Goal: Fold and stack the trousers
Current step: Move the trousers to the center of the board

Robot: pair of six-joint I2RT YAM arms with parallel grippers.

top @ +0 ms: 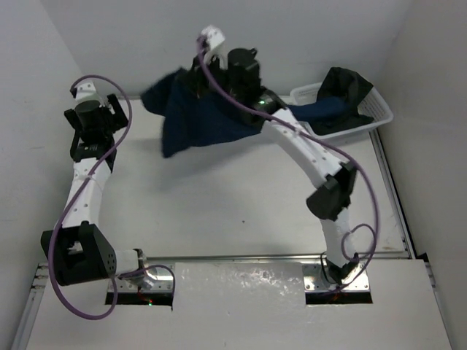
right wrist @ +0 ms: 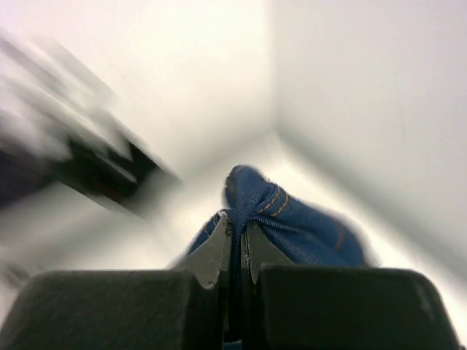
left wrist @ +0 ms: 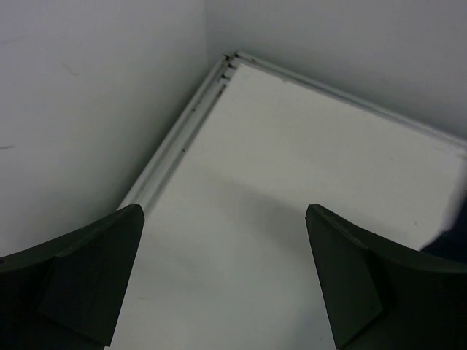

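Note:
The trousers (top: 197, 120) are dark navy denim with tan stitching. They hang bunched in the air at the far middle of the table, and one leg trails right into the white basket (top: 379, 117). My right gripper (top: 198, 73) is shut on a fold of them; in the right wrist view the blue cloth (right wrist: 281, 215) sits pinched between the closed fingertips (right wrist: 235, 237). My left gripper (top: 91, 149) is open and empty at the far left; its view shows bare table between the spread fingers (left wrist: 95, 284).
The white basket holds a black garment (top: 346, 87) at the far right. White walls close the table on the left, back and right. A metal rail (top: 241, 257) runs along the near edge by the arm bases.

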